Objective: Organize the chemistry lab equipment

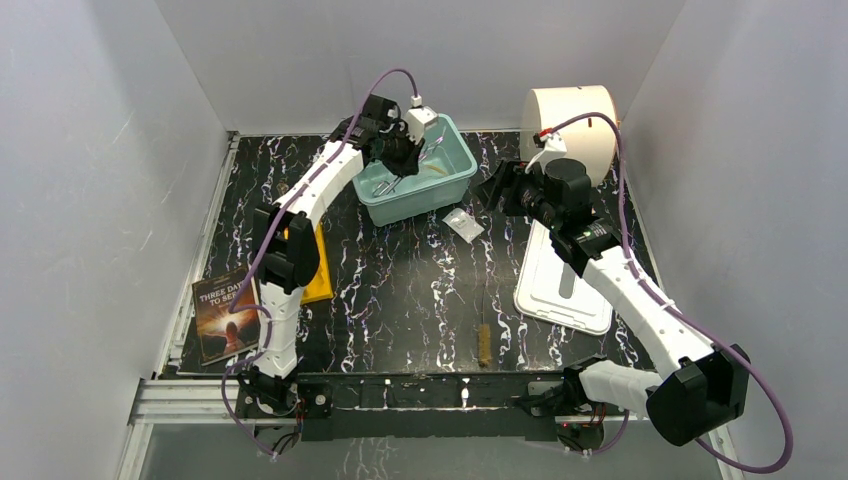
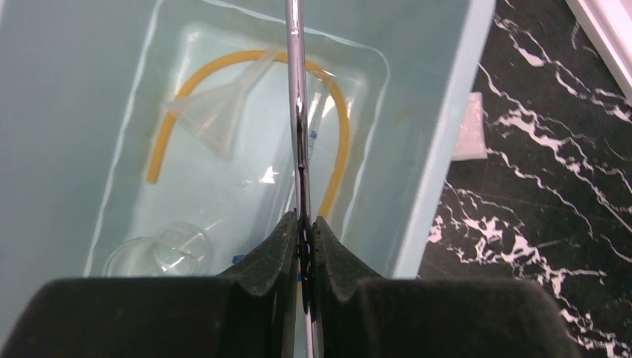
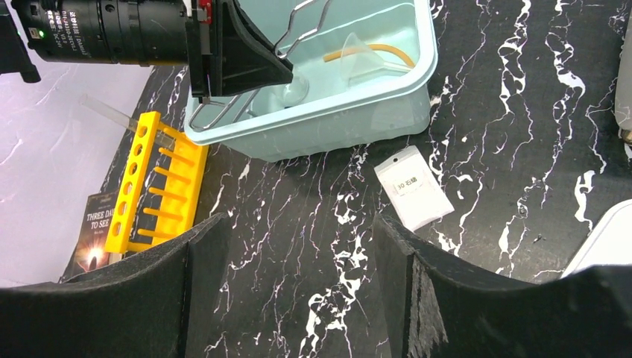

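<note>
My left gripper is shut on the metal tongs and holds them over the teal bin at the back. In the bin lie a tan rubber tube, a clear funnel, a clear beaker and a bit of blue cap. My right gripper is open and empty, above bare table by the right end of the bin. A small white packet lies just ahead of it. A brown bristle brush lies near the front edge. A glass tube rests on the yellow rack.
A yellow test tube rack and a paperback book lie at the left. A big white cylinder stands at the back right. A white lid lies at the right under my right arm.
</note>
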Controlling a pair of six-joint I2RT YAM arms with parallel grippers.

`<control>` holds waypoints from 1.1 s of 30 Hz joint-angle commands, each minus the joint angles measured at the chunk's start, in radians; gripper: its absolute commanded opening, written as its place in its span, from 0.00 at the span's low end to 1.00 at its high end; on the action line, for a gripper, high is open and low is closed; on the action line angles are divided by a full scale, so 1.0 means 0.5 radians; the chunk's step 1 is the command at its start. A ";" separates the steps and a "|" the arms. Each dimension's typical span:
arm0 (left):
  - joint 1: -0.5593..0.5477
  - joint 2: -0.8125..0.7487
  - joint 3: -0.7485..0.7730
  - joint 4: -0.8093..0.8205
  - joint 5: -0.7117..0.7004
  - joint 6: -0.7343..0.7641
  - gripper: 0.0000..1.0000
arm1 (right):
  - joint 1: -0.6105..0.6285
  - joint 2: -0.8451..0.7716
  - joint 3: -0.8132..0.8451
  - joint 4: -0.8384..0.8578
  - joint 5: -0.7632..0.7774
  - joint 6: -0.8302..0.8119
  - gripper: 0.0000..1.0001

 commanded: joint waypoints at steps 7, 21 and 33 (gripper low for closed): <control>0.023 0.082 0.043 -0.384 0.348 0.259 0.00 | -0.004 -0.049 0.066 0.002 -0.050 0.004 0.77; 0.017 0.119 0.015 -0.588 0.611 0.244 0.00 | -0.006 -0.091 0.017 0.004 -0.028 -0.021 0.77; -0.024 0.193 0.041 -0.655 0.649 0.243 0.03 | -0.006 -0.043 -0.055 0.015 -0.024 -0.042 0.77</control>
